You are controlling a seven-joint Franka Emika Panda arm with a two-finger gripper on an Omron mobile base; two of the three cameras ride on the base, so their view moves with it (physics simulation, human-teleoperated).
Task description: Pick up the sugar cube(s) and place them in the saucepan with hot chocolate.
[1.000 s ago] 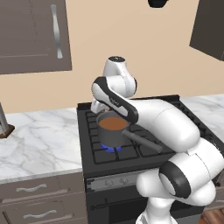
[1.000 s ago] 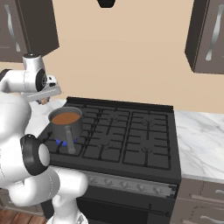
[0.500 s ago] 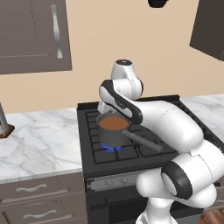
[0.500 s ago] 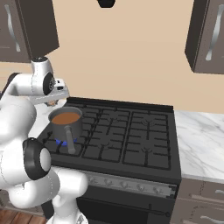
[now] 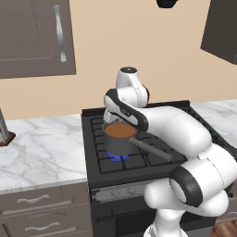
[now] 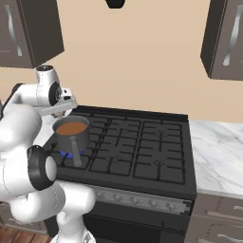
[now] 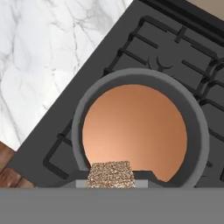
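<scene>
Sugar cube [image 7: 110, 174] sits at the bottom of the hand view, right between where the finger tips come up — so the end effector [image 7: 111, 178] looks pinched on it, cube off the counter and carried. The tips themselves are mostly hidden under the cube, so the grip is a judgement from its position.

Saucepan [image 7: 139, 129] is directly below the hand camera on the stove [image 7: 183, 48], rim almost fully in view, brown hot chocolate [image 7: 135, 131] across the inside. The cube overlaps the near edge of the rim in this view; whether it is fully over the liquid or still above the rim I cannot tell.

Left base view: saucepan [image 5: 119, 138] on the front-left burner with a blue flame under it, handle pointing toward the robot and right. The arm [image 5: 152, 120] bends over the back of the pan and hides the hand there. Right base view: saucepan [image 6: 71, 135] at the left of the stove, the hand end of the arm just behind and above it.

Progress — pick is done, carry is about done. Left: centre over the liquid if needed, release, pull away. Marble counter [image 5: 41, 148] left of the stove shows no other cube that I can make out.
</scene>
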